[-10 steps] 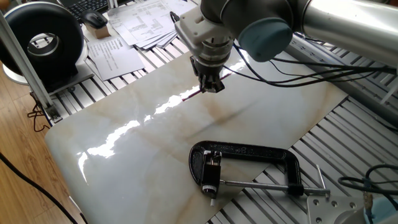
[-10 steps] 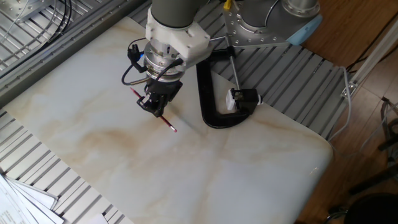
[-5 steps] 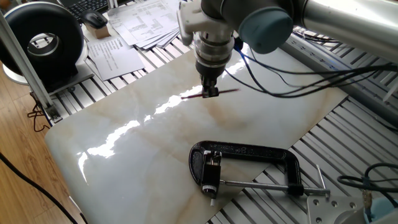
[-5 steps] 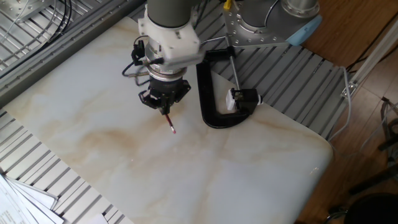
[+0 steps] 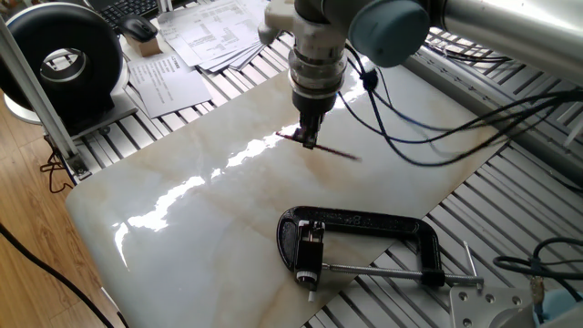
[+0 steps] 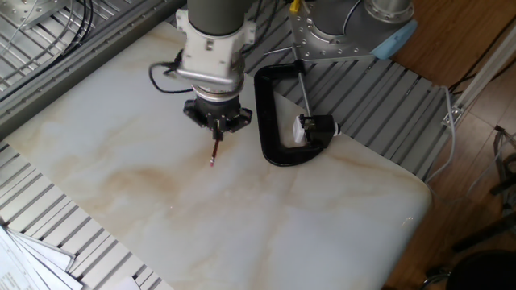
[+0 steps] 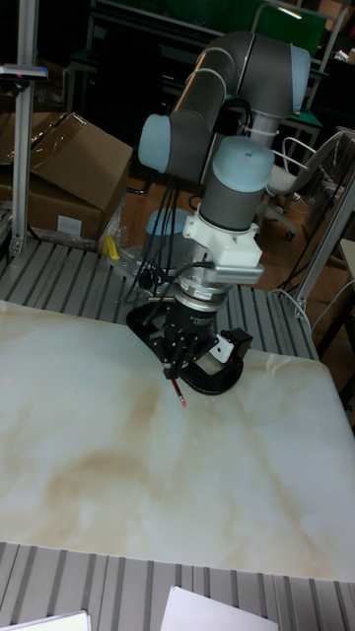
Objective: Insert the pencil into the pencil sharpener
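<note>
Glossy marble slab [image 5: 182, 228] on ribbed aluminium table [image 5: 510, 200], wooden floor [image 5: 27, 273], cardboard boxes [image 7: 69, 177] behind.

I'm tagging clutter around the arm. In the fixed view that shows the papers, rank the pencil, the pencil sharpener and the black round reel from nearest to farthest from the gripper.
1. The pencil, held in the gripper.
2. The pencil sharpener, held in the clamp at the slab's near edge.
3. The black round reel, far off at the left edge.

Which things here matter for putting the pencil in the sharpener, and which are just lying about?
Job:
- pencil, held in the claw
- sharpener, held in the clamp

Lying about:
- papers
- keyboard
- mouse
- black round device
</note>
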Tool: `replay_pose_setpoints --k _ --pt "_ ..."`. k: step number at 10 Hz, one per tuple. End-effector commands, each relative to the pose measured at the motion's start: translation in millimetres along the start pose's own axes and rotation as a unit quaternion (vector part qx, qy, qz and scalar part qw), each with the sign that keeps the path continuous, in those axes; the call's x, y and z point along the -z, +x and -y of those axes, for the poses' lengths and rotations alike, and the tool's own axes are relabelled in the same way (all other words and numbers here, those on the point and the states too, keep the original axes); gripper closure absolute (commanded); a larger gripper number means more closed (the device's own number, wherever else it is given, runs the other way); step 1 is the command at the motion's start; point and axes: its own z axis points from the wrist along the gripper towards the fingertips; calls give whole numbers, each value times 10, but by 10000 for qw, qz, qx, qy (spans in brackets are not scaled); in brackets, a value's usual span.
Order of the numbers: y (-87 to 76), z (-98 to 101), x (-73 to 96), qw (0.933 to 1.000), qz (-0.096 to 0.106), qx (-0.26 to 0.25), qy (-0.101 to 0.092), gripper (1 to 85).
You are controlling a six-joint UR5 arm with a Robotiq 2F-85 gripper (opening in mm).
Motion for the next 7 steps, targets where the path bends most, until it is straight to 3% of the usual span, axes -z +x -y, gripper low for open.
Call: replay_pose_setpoints --k 1,2,3,5,7 --pt "-21 -211 28 9828 -101 -1803 -379 843" --pt "-8 -99 36 9784 -144 -2057 -118 840" --pt "-34 -150 46 9715 -170 -2357 -176 840" --pt "-91 -106 30 9620 -115 -2727 -90 840" --pt "-102 -180 -6 9532 -145 -3008 -270 840"
